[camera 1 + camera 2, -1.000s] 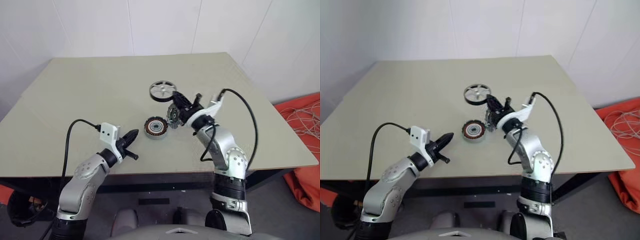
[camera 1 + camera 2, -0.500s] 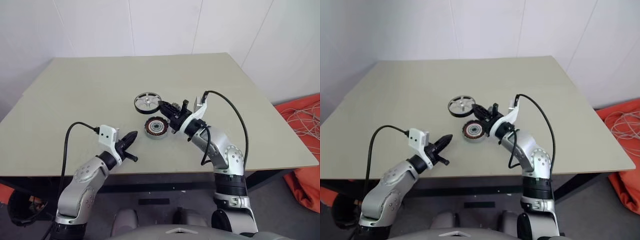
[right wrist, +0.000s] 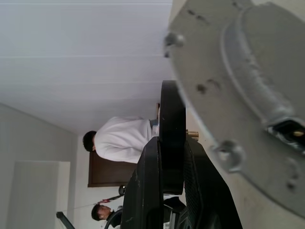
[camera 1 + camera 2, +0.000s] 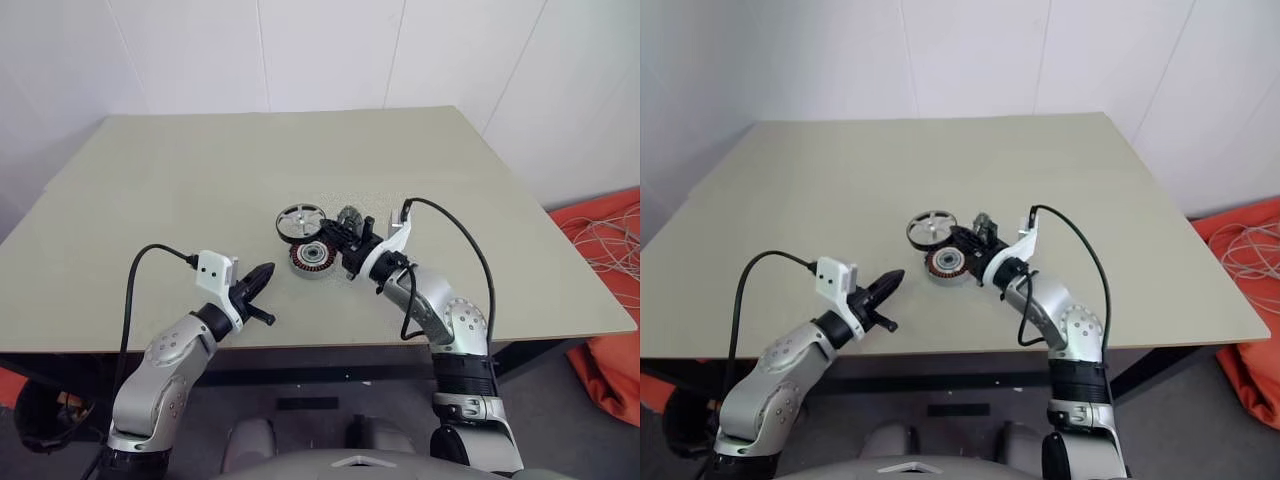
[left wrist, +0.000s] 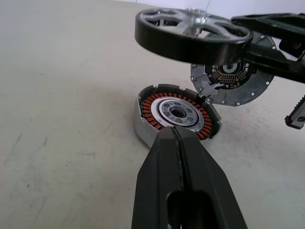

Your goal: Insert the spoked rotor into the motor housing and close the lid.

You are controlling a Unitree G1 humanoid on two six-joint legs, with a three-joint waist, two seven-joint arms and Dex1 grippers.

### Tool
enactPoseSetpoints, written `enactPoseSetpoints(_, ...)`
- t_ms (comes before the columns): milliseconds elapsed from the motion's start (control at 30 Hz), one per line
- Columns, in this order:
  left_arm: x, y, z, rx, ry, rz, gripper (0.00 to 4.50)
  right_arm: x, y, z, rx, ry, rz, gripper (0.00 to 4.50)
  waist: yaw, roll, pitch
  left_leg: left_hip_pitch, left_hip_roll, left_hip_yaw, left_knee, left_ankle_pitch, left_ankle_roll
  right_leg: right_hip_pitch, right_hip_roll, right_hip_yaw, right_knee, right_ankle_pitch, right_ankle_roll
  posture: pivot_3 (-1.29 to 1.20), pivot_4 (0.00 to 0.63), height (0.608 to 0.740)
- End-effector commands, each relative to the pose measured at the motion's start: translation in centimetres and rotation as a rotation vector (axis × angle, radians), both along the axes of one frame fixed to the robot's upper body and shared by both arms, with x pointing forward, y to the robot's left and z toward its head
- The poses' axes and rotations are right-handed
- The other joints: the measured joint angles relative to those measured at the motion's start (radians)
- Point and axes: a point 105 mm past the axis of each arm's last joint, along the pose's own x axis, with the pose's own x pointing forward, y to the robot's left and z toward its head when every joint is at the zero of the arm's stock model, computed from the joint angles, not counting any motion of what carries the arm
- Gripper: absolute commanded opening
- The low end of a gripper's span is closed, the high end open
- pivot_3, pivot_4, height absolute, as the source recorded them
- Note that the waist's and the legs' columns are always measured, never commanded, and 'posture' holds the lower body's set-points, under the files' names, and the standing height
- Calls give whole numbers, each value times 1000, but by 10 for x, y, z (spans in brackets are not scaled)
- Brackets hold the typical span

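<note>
The right gripper (image 4: 327,226) pinches the spoked rotor (image 4: 300,221) by its rim above the motor housing (image 4: 312,257); the left gripper (image 4: 266,272), pressed together, hovers nearby over open table (image 4: 150,200).

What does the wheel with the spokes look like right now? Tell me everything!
The spoked rotor is a flat wheel with a thick black rim, shiny silver spokes and a silver hub. The right gripper pinches its rim between two black fingers and holds it level in the air, just above and beyond the motor housing, not touching it or the table.
</note>
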Motion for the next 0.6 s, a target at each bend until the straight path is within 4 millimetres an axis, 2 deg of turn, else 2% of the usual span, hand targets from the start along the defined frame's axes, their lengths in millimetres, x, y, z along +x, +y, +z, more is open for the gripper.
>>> enactPoseSetpoints(33,0,-1,14,-8,-53,-9,0,2,-1,4,14,-31,-4,272,0,0,0,0,0,0,0,0,0,0,0,0,0,0,0,0,0,740)
enactPoseSetpoints(133,0,-1,14,-8,-54,-9,0,5,-4,0,3,-34,-10,272,0,0,0,0,0,0,0,0,0,0,0,0,0,0,0,0,0,740)
enactPoseSetpoints(267,1,0,14,-6,-55,-6,0,7,-8,-14,-36,-13,-18,272,0,-1,-1,0,0,0,0,0,0,0,0,0,0,0,0,0,0,740)
enactPoseSetpoints(600,1,0,14,-2,-56,-7,0,8,-9,-17,-39,-19,-16,272,0,-1,-1,0,0,0,1,0,0,0,0,0,1,-1,-2,0,0,740)
